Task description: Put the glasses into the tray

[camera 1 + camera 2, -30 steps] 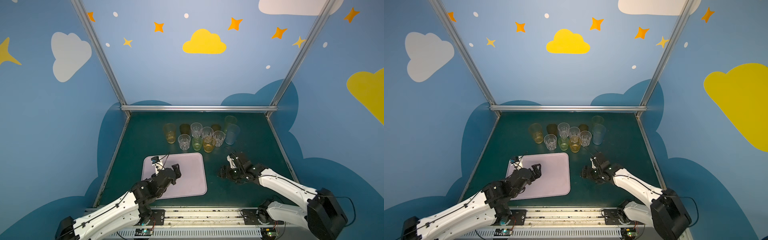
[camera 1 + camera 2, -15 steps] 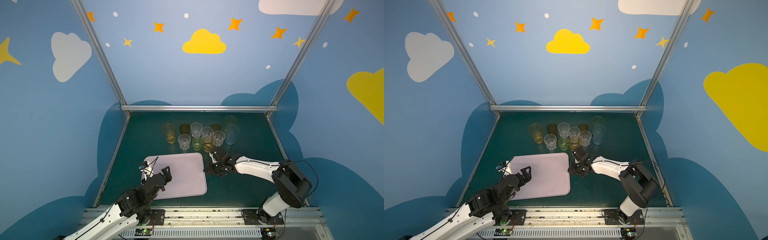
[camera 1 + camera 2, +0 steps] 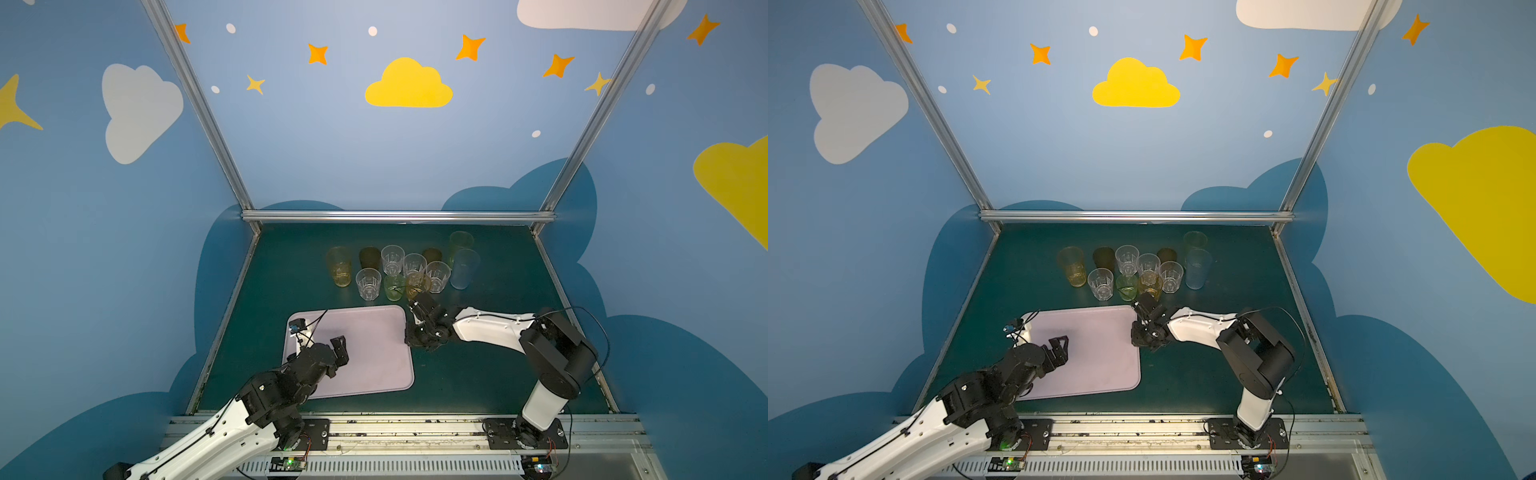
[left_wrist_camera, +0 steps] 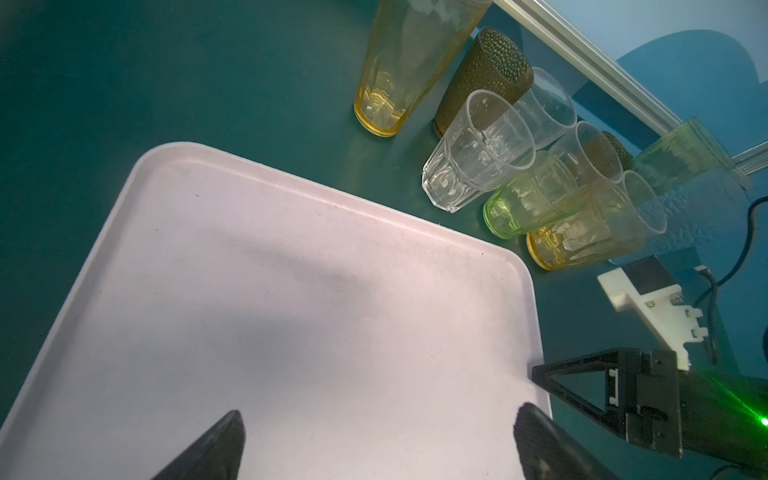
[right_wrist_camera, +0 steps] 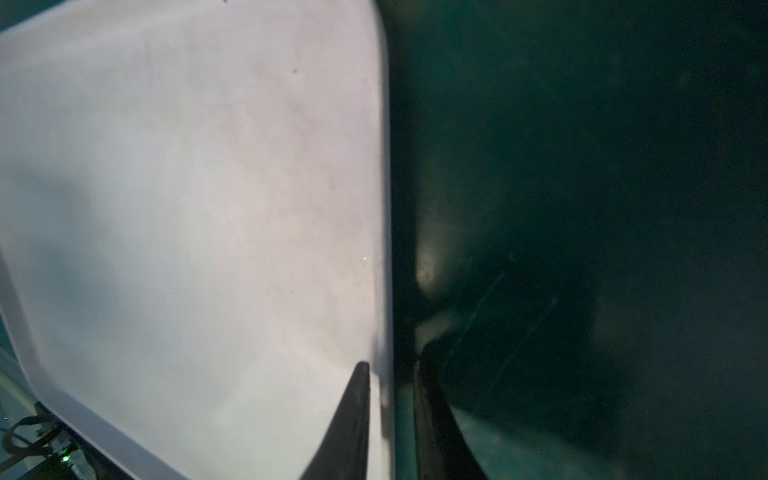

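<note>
On the green desk [image 3: 478, 374] the lilac tray [image 3: 374, 365] lies bare, and the glasses [image 3: 414, 264] are clustered upright just beyond its far edge. The right fingers [image 5: 353, 424] are set narrow astride the tray's right rim, one inside, one outside; whether it is pinched cannot be told. The left fingers [image 4: 220, 449] are spread wide above the tray, empty. If the tray is to be shifted, the rim should be gripped squarely and slid flat, clear of the nearest glasses.
</note>
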Controlling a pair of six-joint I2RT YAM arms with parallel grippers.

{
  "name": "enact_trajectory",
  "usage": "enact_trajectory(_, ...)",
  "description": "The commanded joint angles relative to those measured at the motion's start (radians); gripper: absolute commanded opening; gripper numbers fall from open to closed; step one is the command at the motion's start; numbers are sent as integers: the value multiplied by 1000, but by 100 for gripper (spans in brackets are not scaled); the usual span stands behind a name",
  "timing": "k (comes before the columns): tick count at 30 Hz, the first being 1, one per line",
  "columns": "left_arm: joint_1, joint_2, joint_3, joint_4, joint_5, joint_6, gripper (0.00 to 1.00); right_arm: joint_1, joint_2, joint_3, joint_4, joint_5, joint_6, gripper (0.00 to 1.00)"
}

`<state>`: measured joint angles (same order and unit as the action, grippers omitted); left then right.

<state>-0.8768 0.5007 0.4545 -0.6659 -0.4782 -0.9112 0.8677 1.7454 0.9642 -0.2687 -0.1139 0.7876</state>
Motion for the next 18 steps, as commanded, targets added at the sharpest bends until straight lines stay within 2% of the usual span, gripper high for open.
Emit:
enact_trajectory(1,7,9,15,13,9,29,100,7,15,23,-59,43,11,18)
enact_trajectory(12,13,-2,3,17,-1,19,100,-4,17,-3,-128,105,41,9)
enact_trajectory(18,19,-2,4,16,-5,20,100,-24,-14,-48,-136,105,49,12)
